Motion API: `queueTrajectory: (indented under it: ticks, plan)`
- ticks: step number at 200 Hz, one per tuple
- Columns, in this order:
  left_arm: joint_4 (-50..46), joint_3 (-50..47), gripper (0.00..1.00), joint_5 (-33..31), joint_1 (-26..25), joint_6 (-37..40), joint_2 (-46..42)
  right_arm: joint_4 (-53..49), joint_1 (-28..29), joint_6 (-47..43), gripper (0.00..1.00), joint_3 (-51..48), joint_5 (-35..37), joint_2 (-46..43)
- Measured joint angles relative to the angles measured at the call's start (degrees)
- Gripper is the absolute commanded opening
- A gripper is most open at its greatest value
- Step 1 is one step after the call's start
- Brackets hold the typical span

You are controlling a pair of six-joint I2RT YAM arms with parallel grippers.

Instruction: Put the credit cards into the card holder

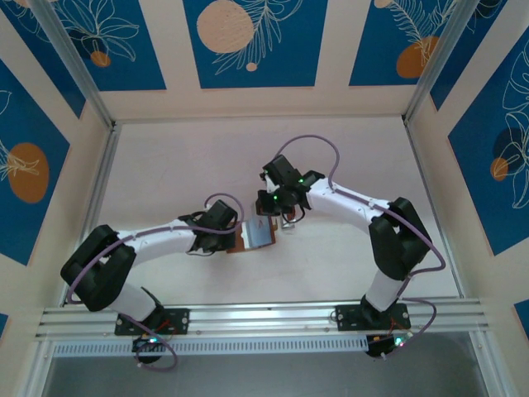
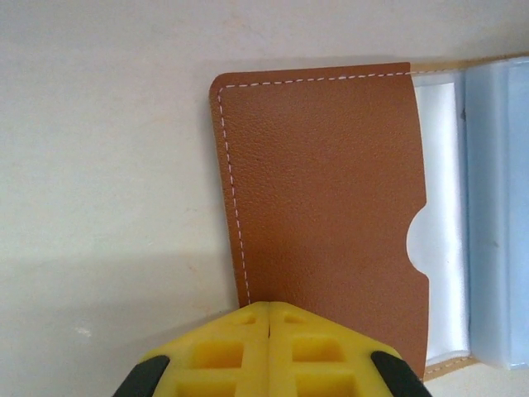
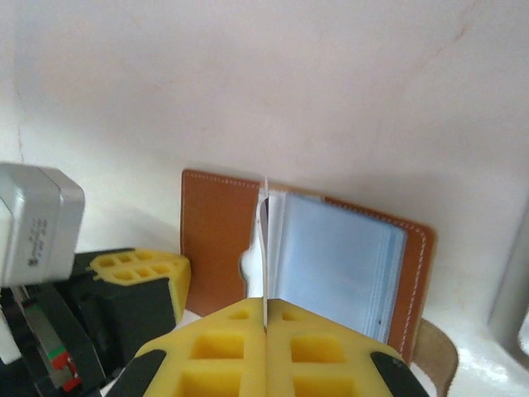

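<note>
The brown leather card holder (image 1: pixel 254 238) lies open on the table, with a stack of clear sleeves (image 3: pixel 339 256) on its right half. My left gripper (image 2: pixel 269 308) is shut, and its yellow tips rest at the near edge of the holder's left pocket (image 2: pixel 322 190). Above the fold of the holder (image 3: pixel 215 231), my right gripper (image 3: pixel 265 304) is shut on a thin white credit card (image 3: pixel 265 240). The card stands edge-on, pointing down toward the pocket's opening. Both grippers meet over the holder, the left gripper (image 1: pixel 234 240) and the right gripper (image 1: pixel 285 217).
The left arm's fingers (image 3: pixel 136 269) and its grey wrist camera (image 3: pixel 37 223) sit close on the left of the holder. A silvery-grey piece (image 3: pixel 512 306) lies at the right edge. The holder's strap (image 3: pixel 436 351) sticks out at lower right. Walls enclose the table (image 1: pixel 165 174).
</note>
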Motion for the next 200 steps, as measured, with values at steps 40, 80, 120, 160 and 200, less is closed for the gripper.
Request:
queueTrajectory:
  ticks: [40,80,120,160,200]
  plan:
    - [-0.28,0.0,0.02,0.09,-0.57,0.02,-0.02,-2.91,-0.87,-1.29,0.0,2.43,2.58,4.28]
    - [-0.74,0.0,0.02,0.04,-0.94,0.0,-0.11,-3.56,-0.83,-2.12,0.0,2.43,-0.26,5.81]
    - [-3.02,0.26,0.02,-0.09,-1.29,0.0,-0.48,0.98,-1.29,-2.29,0.0,1.16,-7.54,5.97]
    - [-4.61,0.61,0.02,-0.76,-1.55,-0.04,-0.42,5.95,-3.08,-2.29,0.0,-1.46,-13.51,7.43]
    - [-6.91,2.03,0.03,-1.03,-1.75,0.04,-0.68,7.82,-3.96,-2.29,0.0,-1.53,-14.71,9.88]
